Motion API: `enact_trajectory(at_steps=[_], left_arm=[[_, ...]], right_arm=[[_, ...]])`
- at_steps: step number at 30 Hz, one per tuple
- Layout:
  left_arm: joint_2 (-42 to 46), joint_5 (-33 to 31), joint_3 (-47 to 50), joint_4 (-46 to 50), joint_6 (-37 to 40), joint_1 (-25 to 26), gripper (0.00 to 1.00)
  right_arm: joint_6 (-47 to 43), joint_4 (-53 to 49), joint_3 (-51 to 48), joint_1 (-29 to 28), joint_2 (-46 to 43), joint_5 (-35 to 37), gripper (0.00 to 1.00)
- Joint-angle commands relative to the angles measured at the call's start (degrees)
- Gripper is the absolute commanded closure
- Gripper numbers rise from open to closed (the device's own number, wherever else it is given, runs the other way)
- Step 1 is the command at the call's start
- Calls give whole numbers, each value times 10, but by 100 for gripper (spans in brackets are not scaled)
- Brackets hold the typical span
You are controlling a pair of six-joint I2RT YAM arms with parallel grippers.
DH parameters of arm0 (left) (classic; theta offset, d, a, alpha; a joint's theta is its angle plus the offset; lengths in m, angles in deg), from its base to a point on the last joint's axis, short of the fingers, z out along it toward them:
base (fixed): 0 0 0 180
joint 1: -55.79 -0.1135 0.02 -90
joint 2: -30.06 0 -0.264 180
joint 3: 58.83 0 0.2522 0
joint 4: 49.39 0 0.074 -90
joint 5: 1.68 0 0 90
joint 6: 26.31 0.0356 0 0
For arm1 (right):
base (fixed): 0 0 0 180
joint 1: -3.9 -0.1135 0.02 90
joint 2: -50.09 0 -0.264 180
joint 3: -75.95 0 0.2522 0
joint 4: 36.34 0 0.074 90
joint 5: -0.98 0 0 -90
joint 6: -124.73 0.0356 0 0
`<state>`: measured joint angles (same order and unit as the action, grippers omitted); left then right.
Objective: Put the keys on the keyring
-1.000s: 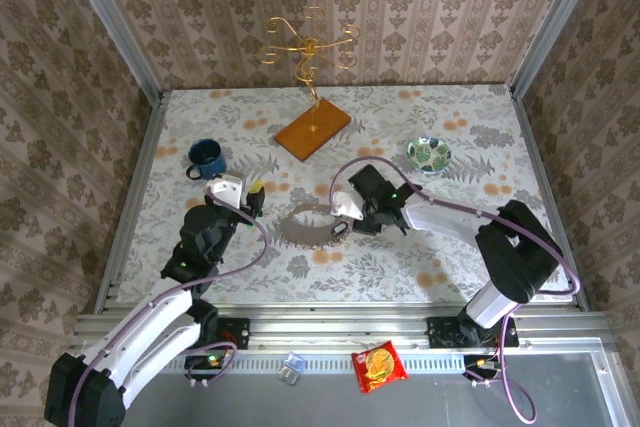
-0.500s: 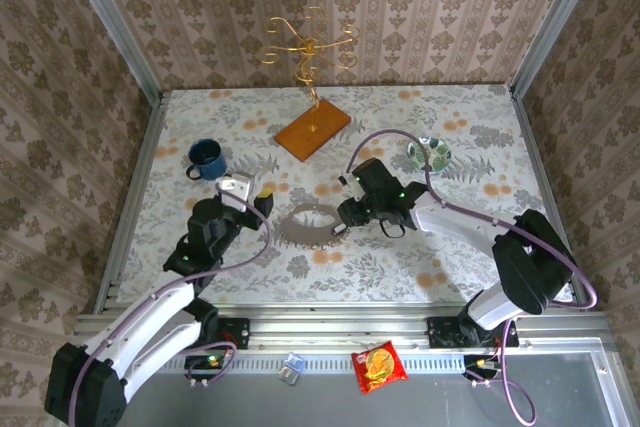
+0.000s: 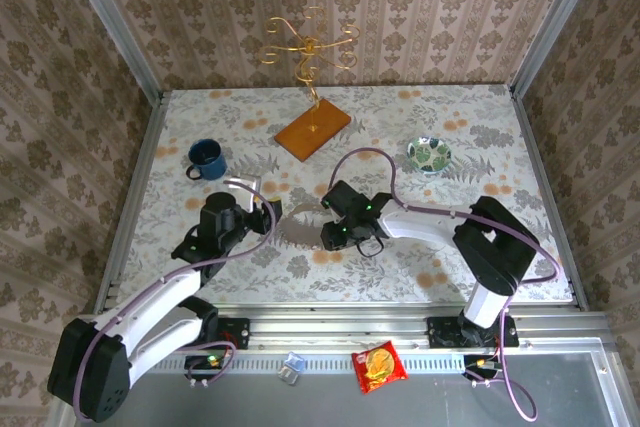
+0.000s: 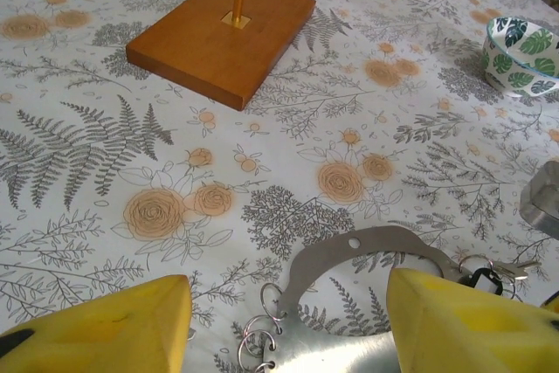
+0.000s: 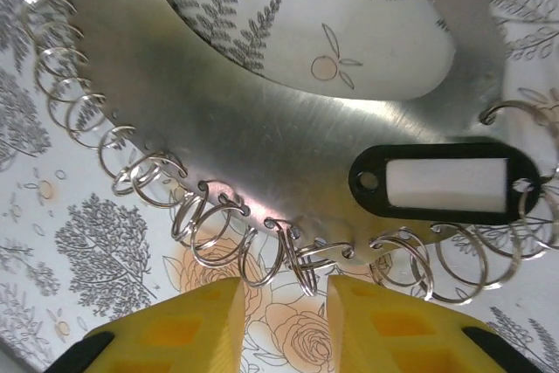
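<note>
From above, the left gripper (image 3: 266,213) sits well above the desk (image 3: 450,247), just left of the keyring (image 3: 300,226), a thin grey hoop lying flat near the middle. The right gripper (image 3: 333,234) is at the hoop's right rim, so the two arms close it in from both sides. A blue mug (image 3: 205,158) stands far left. The gold wire stand (image 3: 309,45) rises from a wooden base (image 3: 313,130) at the far centre, and a green-patterned bowl (image 3: 428,154) sits far right. All three are well apart from the hoop. On the near ledge below the desk lies a red snack packet (image 3: 378,365).

In the left wrist view, the left gripper (image 4: 279,338) is released. Its yellow fingers (image 4: 96,329) are spread wide with nothing between them but bare desk and the near part of the keyring (image 4: 367,246). Small wire rings (image 4: 258,338) hang at the hoop's left end. At its right end lies a black label tag. The wooden base (image 4: 223,32) and the bowl (image 4: 522,54) stand far beyond.

In the right wrist view, the right gripper (image 5: 284,303) is parted only narrowly, clamping nothing that shows. Its fingers (image 5: 183,325) sit at the edge of the keyring (image 5: 288,128), which is lined with small wire rings (image 5: 218,224). One ring reaches towards the gap. A black tag (image 5: 437,183) with a white label lies on the hoop to the right.
</note>
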<state>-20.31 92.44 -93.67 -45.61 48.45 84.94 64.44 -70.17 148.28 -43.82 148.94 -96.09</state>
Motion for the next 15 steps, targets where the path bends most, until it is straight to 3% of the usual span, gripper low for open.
enact_trajectory(at_steps=[1,15], left_arm=[[13,6,-14,8,-15,-5,39],[5,3,-15,6,-15,-5,39]], right_arm=[[-16,-28,24,-1,15,16,69],[-27,-43,41,-3,34,1,87]])
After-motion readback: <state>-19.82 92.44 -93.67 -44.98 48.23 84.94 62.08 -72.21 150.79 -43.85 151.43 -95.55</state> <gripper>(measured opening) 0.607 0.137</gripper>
